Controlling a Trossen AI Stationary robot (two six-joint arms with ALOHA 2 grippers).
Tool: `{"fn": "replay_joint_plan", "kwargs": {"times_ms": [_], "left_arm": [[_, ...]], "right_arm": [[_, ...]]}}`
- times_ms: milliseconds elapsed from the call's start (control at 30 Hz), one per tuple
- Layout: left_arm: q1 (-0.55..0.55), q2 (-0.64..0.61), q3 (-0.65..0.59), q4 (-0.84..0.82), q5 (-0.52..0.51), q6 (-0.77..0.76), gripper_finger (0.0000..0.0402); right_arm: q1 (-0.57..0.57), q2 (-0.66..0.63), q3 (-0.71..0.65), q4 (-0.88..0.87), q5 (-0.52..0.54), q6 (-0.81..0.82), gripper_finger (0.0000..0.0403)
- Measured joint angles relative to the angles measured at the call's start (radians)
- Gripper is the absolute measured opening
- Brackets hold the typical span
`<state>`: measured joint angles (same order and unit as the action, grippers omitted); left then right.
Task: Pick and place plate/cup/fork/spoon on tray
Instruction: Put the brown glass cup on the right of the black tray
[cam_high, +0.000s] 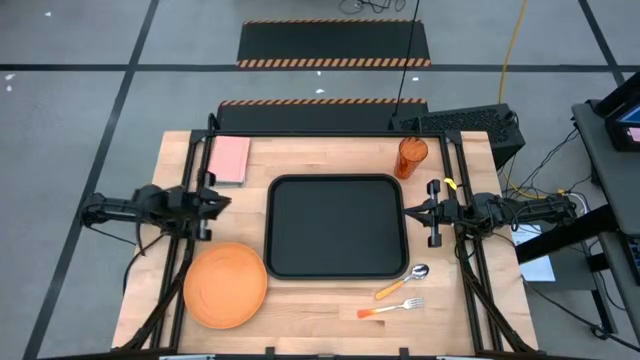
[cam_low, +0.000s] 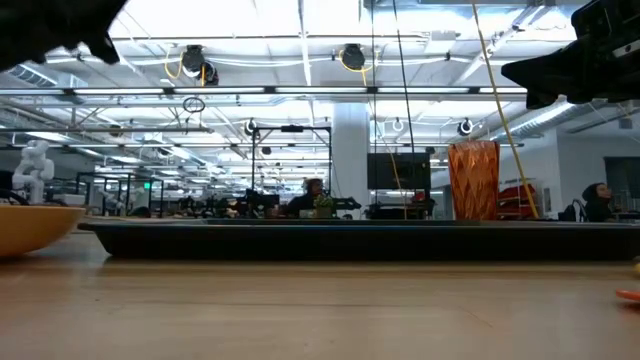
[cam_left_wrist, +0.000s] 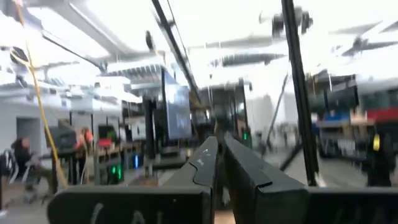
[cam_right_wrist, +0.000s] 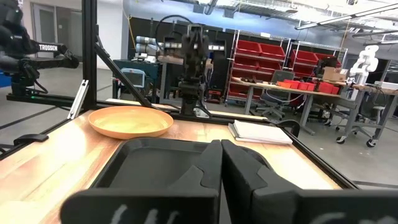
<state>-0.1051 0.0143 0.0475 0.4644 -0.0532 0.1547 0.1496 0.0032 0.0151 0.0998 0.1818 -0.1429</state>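
Observation:
The black tray lies in the middle of the table. The orange plate lies on the table near the tray's near left corner, and shows in the right wrist view. The dark-orange cup stands upright past the tray's far right corner. The spoon and the fork lie at the near right. My left gripper is shut, above the table left of the tray. My right gripper is shut, at the tray's right rim. Both are empty.
A pink rectangular pad lies at the far left of the table. Black frame rails run along the table's left and right sides. In the low view the cup rises behind the tray's rim.

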Motion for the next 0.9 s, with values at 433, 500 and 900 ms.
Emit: {"fn": "replay_joint_plan", "kwargs": {"times_ms": [433, 500, 900], "left_arm": [[0.0, 0.208, 0.467, -0.305, -0.045, -0.069, 0.003], [0.0, 0.271, 0.556, -0.374, -0.046, -0.077, 0.003], [0.0, 0.61, 0.991, -0.778, -0.044, -0.192, 0.0031]], "right_arm": [[0.0, 0.0, 0.0, 0.001, 0.0, 0.044, 0.0], [0.0, 0.0, 0.0, 0.001, 0.0, 0.075, 0.0], [0.001, 0.0, 0.0, -0.016, -0.002, 0.501, 0.0]]}}
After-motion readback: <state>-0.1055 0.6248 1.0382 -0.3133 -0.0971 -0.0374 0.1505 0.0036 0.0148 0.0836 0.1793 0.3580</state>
